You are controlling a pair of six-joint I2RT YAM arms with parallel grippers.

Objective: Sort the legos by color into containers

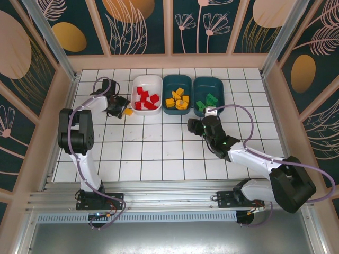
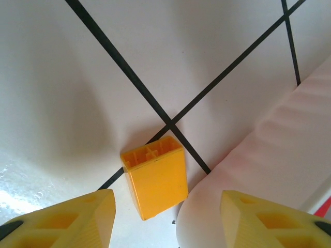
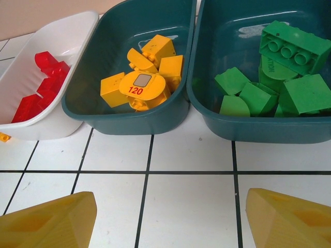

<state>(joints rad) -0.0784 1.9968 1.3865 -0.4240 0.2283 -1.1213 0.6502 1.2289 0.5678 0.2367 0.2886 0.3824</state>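
One loose yellow lego [image 2: 155, 181] lies on the tiled floor, hard against the white container's [image 2: 269, 155] left wall. My left gripper [image 2: 168, 212] is open, a finger on each side of this lego [image 1: 128, 111] and not touching it. In the top view the left gripper [image 1: 121, 108] sits left of the white container [image 1: 147, 79], which holds red legos [image 1: 146, 100]. The middle teal container [image 1: 177, 79] holds yellow legos [image 1: 178, 99], and the right teal container [image 1: 209, 80] holds green legos [image 1: 207, 101]. My right gripper [image 1: 196, 126] is open and empty in front of the teal containers.
The right wrist view has the right gripper [image 3: 170, 217] over bare tiles, facing the white container [image 3: 77, 31], the middle teal container [image 3: 103, 62] and the right teal container [image 3: 217, 46]. Wooden walls ring the floor. The three containers stand side by side at the back.
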